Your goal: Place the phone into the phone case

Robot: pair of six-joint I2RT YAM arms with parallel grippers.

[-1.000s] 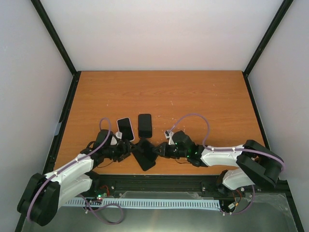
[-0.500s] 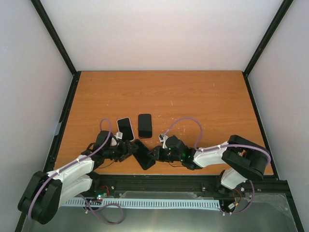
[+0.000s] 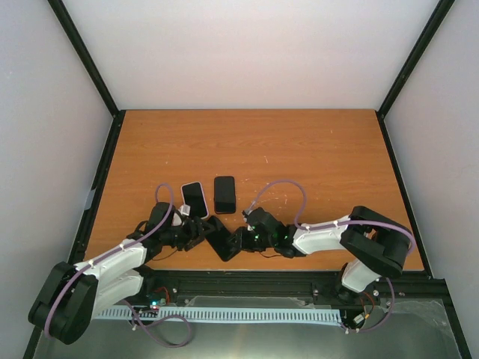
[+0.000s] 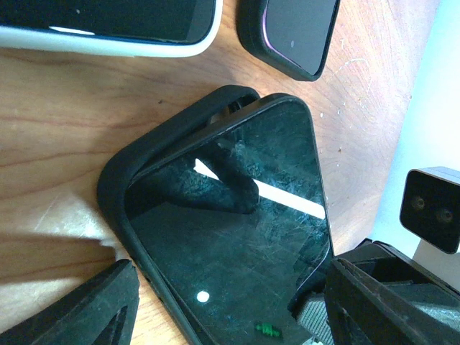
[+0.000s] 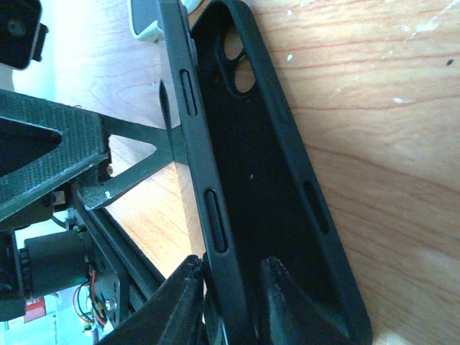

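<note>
**Phone lies askew in its case, both grippers at it**

Phone, black with a glossy scratched screen, rests face up on the black phone case, near the front edge of the table, between the two arms. It is not fully seated: one rounded corner of the case stands out beyond the corner of the phone.

The left arm lies low and reaches inward along the near edge. The left gripper has its jaws wide, one finger at each side of the case's near end, and it grips the case across its width.

The right arm is also low and bent toward the centre. The right gripper stands astride one side edge of the phone. Its fingers are a little parted, with a narrow gap on the inner side, so the hold looks loose.

Just behind the case lie two other phones side by side: a white-cased phone and a black phone.

The table is orange-brown wood with small pale marks. White walls and black frame posts close it in.
</note>
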